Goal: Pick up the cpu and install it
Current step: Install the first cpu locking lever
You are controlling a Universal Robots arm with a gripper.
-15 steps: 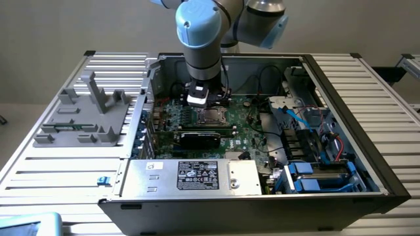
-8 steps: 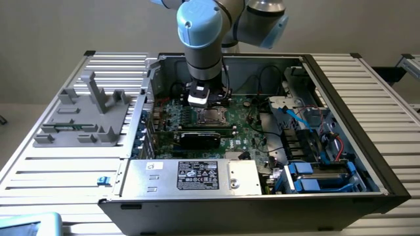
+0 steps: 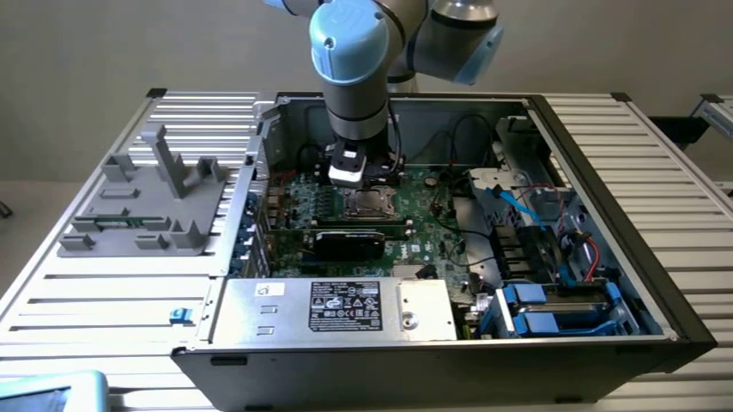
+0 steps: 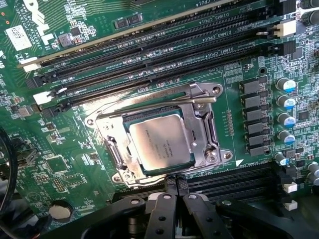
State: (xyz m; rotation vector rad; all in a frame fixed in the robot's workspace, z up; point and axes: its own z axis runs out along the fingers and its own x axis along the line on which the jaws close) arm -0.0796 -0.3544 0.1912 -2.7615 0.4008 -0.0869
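The cpu (image 4: 160,143) sits in the socket (image 4: 202,130) at centre frame, and the claw (image 4: 172,206) hovers just beside it, pinched closed and empty. Judgement call: check it lies flat and square before any pressing.

Grey rack (image 3: 143,206) beside open computer case (image 3: 641,257)

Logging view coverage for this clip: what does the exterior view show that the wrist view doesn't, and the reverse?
Exterior view alone: the whole open computer case, the arm reaching into it, the silver box with a black label, and a grey fixture on the exterior view's left.
Wrist view alone: a row of capacitors, and the gripper, shut and holding nothing.
Both: the cpu lying in its metal-framed socket on the green motherboard.
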